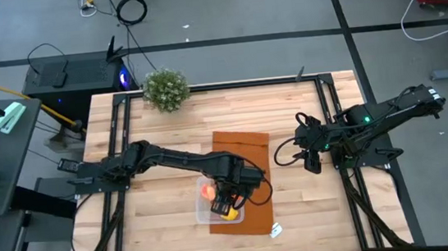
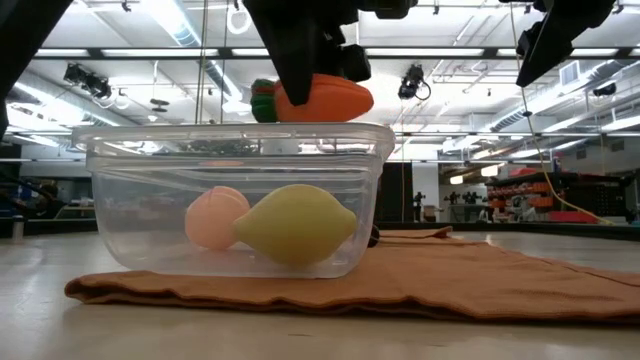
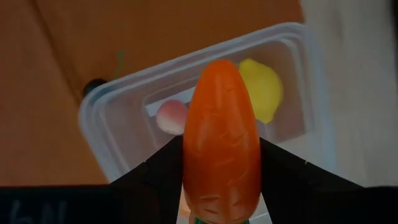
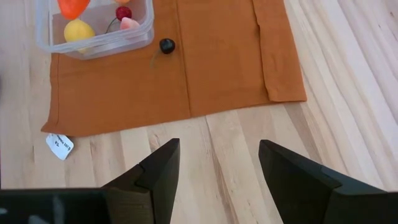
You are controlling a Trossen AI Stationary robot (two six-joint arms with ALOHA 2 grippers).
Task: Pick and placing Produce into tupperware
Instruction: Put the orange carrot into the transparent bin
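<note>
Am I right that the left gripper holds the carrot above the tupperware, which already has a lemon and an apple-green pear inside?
Not quite. The left gripper does hold the carrot above the tupperware, and the lemon is inside, but beside it lies a pink peach, as the low view shows.

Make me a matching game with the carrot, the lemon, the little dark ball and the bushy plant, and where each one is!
Things:
1. carrot
2. lemon
3. little dark ball
4. bushy plant

Places:
A. on the orange mat, just outside the box
B. lying inside the clear box
C. at the far edge of the table
D. held in the left gripper, above the box

Pairs: 1-D, 2-B, 3-A, 4-C
</note>
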